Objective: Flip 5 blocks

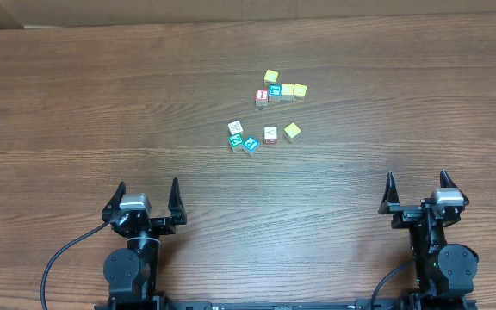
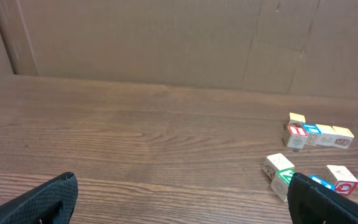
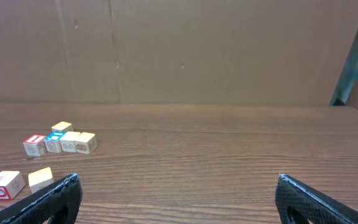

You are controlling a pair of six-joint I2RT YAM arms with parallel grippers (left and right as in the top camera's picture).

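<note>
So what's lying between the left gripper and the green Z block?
Nothing, just bare table between the left gripper and the green Z block, seen overhead.

The table (image 1: 102, 103) before me was brown wood-grain board, its grain running side to side. Two small clusters of cubes lay on it, near each other, a little right of the middle. In the farther cluster a red-faced cube (image 1: 262, 96), a teal cube (image 1: 275, 89) and two tan cubes (image 1: 288, 90) sat touching in a row, with a yellow-topped cube (image 1: 270, 77) just behind them. In the nearer cluster lay a whitish cube (image 1: 236, 127), a green-faced Z (image 1: 236, 140), a teal-faced P (image 1: 251, 144), a second whitish cube (image 1: 270, 134), and a plain yellow cube (image 1: 292, 131) slightly apart.
</note>
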